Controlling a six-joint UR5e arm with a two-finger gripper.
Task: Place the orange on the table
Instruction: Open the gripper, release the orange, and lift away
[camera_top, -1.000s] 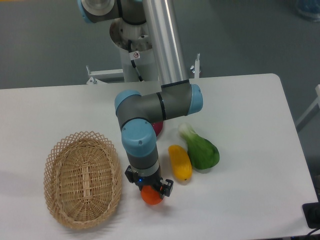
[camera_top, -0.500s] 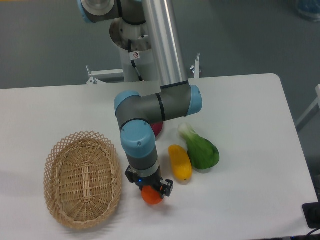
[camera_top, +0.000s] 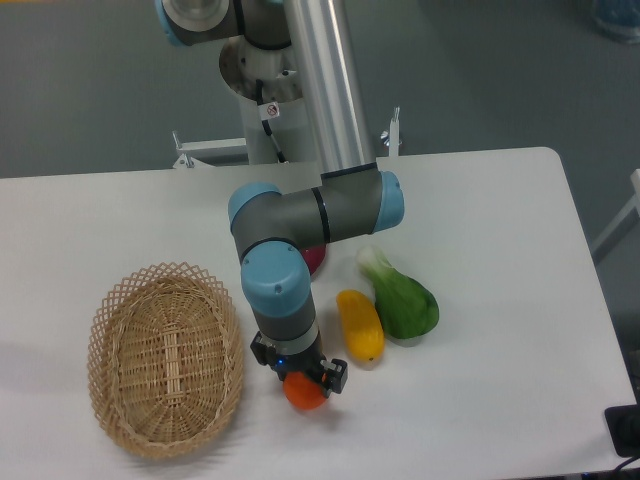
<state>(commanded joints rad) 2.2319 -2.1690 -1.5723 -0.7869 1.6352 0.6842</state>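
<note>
Hardly anything has shifted over the last second: the arm has stayed where it was, and the orange (camera_top: 305, 394) sits in the same spot near the front edge. From where I stand, nearest me is that orange, held directly beneath the pincer (camera_top: 303, 385), which is closed around its upper half, one dark finger showing on each side. That is the relation everything turns on: the fruit hangs straight below the wrist, with the white tabletop (camera_top: 500, 400) right under it, and I cannot tell from this angle whether its underside already touches the surface or hangs just above. Being round, it has no long axis to worry about, though it may roll once let go. Just to one side lies the wicker basket (camera_top: 165, 356), close but apart from the fruit. On the other side, a little further back, rest the yellow fruit (camera_top: 360, 325) and the green leafy vegetable (camera_top: 402, 297), touching one another. Behind them the forearm points straight down, its elbow folded above, and something reddish peeks from behind it.
</note>
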